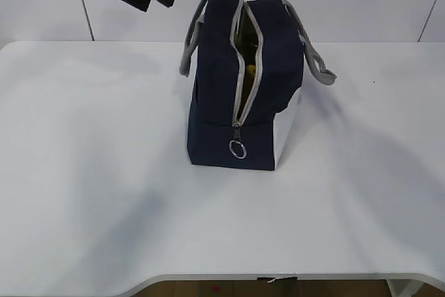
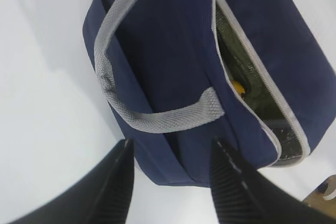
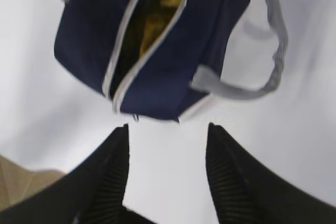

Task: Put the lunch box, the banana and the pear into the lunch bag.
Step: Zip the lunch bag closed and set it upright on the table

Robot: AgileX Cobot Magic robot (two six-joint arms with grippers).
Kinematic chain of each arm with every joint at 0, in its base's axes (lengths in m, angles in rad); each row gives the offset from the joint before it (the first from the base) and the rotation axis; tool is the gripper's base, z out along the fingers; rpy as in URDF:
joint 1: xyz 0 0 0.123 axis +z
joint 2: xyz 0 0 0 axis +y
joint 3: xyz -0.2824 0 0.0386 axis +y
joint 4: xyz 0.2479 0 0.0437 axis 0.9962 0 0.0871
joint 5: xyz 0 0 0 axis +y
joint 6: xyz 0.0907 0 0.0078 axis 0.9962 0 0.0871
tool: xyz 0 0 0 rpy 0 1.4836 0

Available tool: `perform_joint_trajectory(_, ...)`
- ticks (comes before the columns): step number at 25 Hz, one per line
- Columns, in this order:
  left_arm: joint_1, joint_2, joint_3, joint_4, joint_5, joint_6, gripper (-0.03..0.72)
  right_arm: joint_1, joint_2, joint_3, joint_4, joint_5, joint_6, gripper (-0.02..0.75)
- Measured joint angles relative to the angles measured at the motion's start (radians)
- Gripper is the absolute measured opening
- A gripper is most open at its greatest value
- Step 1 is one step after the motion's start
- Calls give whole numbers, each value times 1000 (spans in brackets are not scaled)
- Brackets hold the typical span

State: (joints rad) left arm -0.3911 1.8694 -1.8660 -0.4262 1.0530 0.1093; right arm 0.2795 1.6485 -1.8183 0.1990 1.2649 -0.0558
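My left claw (image 2: 170,174) and right claw (image 3: 167,169) both hang open and empty above the lunch bag (image 1: 240,81), which stands mid-table unzipped with something yellow inside, perhaps the banana; a careless descent could catch a strap handle (image 2: 152,121) and tip it.

A white table (image 1: 104,193) with rounded corners fills most of the exterior view, evenly lit, with soft shadows across it. Behind its far edge stands a white panelled wall (image 1: 42,5) crossed by thin dark seams. Below the near edge, brown floor (image 1: 208,289) shows.
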Motion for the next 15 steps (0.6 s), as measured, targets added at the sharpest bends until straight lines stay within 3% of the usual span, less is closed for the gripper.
perform_joint_trajectory(15, 0, 0, 0, 0, 10, 67, 358, 0, -282, 469, 119, -23, -185, 388)
